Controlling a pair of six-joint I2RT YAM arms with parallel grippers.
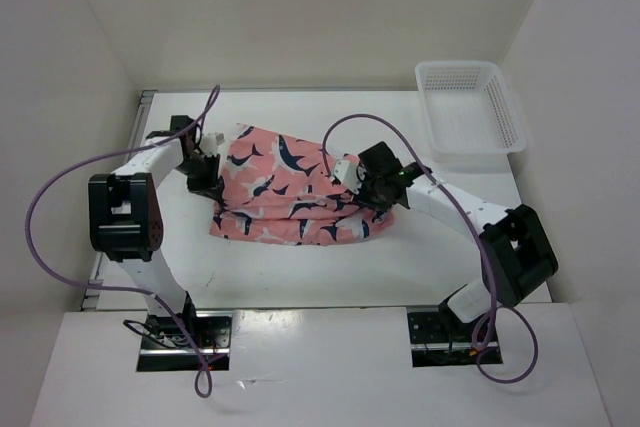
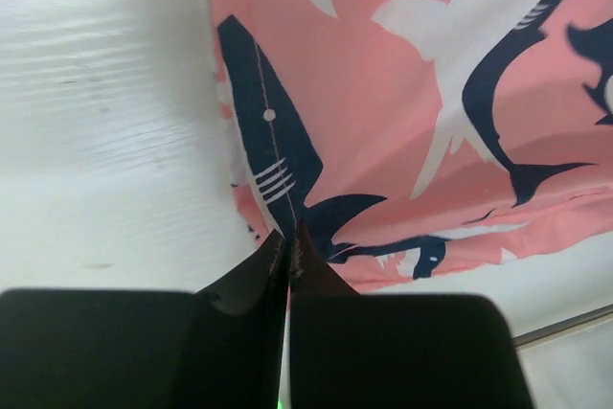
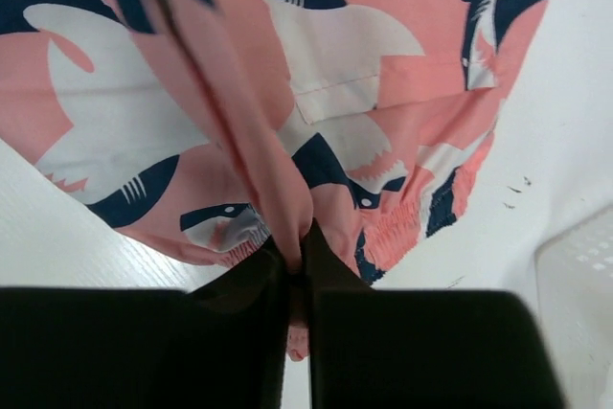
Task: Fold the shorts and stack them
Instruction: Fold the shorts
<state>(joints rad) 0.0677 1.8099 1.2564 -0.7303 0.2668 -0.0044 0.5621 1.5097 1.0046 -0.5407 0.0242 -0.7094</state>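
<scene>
The salmon-pink shorts [image 1: 285, 187] with navy-and-white sharks lie bunched in the middle of the table, a stack of folded layers showing along the near edge. My left gripper [image 1: 207, 175] is at the cloth's left edge, shut on a thin edge of the shorts [image 2: 383, 112]; its fingertips [image 2: 278, 251] are pressed together. My right gripper [image 1: 372, 190] is at the cloth's right edge, shut on a pinched fold of the shorts [image 3: 230, 112], which runs up between the fingers [image 3: 273, 261]. How many pairs lie in the pile cannot be told.
A white mesh basket [image 1: 470, 107] stands at the table's back right; its corner shows in the right wrist view [image 3: 584, 265]. White walls close in the table on the left, back and right. Purple cables loop over both arms.
</scene>
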